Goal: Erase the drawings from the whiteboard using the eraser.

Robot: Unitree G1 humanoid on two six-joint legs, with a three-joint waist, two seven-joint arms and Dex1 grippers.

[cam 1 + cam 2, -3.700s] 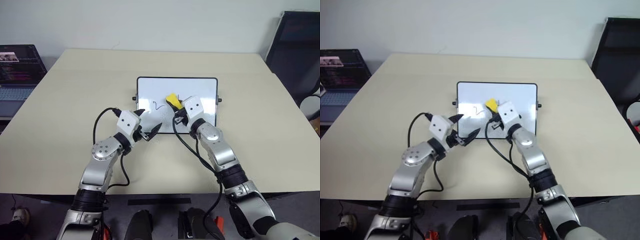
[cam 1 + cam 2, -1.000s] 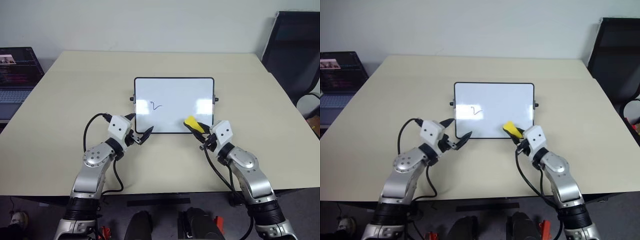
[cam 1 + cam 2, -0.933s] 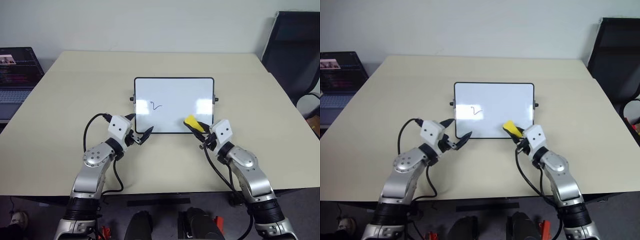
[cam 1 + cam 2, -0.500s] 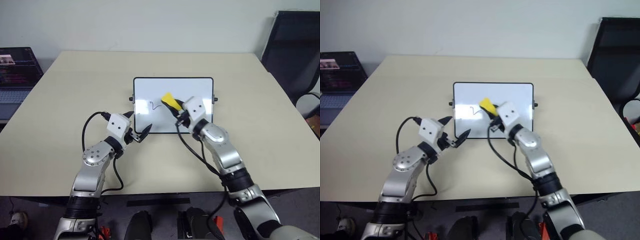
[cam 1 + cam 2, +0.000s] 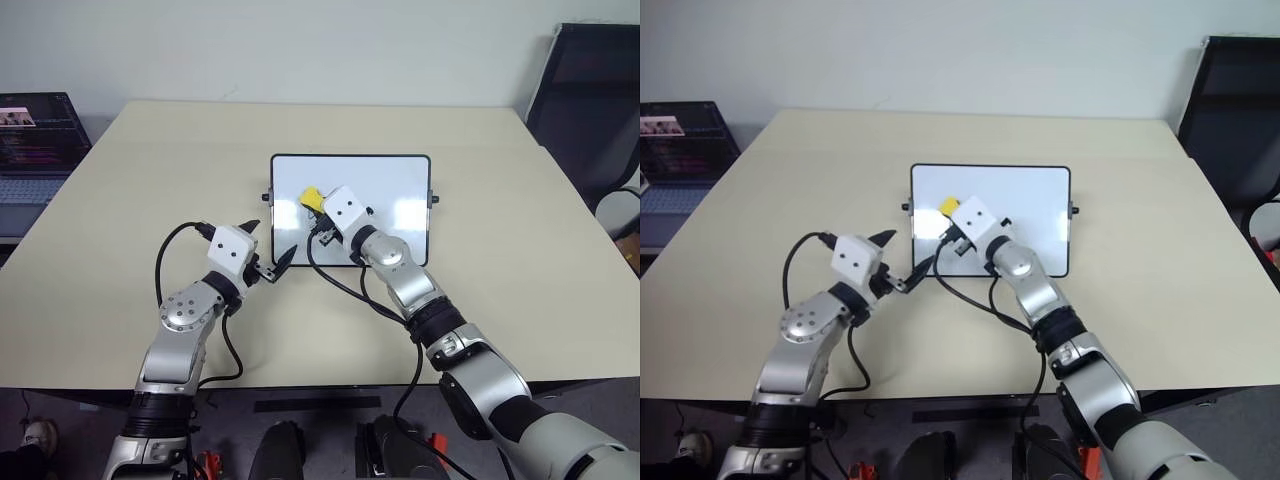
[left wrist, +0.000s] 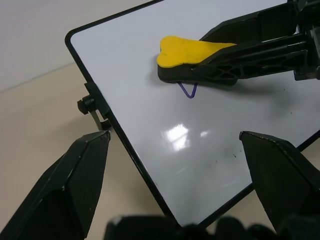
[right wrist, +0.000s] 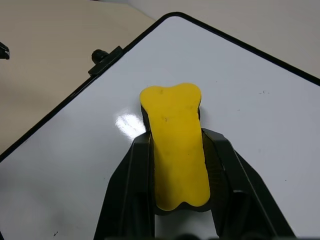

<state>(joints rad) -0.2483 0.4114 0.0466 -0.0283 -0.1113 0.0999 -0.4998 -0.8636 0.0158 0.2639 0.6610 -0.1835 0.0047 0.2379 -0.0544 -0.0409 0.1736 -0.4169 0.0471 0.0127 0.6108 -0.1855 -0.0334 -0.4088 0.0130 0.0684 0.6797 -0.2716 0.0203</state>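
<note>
The whiteboard (image 5: 390,190) stands tilted up mid-table, white and glossy in a thin black frame. The eraser (image 7: 174,145), yellow-topped with a black base, rests on its left part, covering most of one dark squiggle (image 6: 188,90).

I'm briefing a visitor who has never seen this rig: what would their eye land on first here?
Most likely the bright yellow eraser, clamped between the right gripper's black fingers and lying on the whiteboard at the middle of the beige table. In the left wrist view a bit of purple drawing peeks out from under the eraser's edge. The left gripper waits open at the board's near left corner.
</note>
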